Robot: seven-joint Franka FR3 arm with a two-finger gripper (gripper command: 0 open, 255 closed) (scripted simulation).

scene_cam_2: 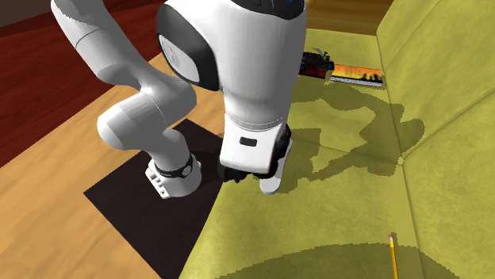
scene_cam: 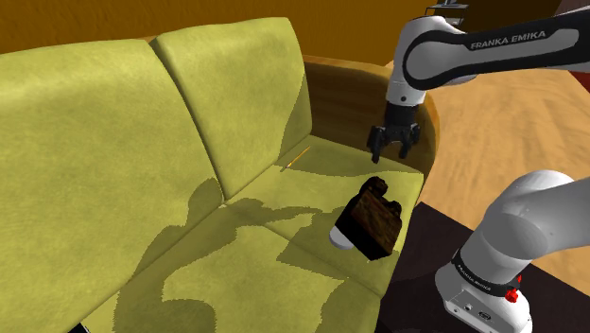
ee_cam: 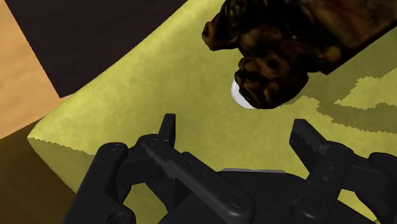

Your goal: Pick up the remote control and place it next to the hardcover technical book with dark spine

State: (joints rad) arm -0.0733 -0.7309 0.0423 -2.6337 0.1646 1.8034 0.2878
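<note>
On the yellow-green sofa seat lies a dark brown lumpy object, and a white rounded piece pokes out from under it; I cannot tell which of them is the remote. The wrist view shows the brown object and the white piece just ahead of the fingers. My gripper hangs open and empty above the seat corner by the armrest, apart from both; its fingers stand wide apart. An orange book lies at the sofa's far end, with a small dark thing beside it.
A yellow pencil lies on the seat near the backrest, and the pencil is in the second exterior view too. The brown wooden armrest curves behind the gripper. A dark mat lies under the stand on the wooden floor.
</note>
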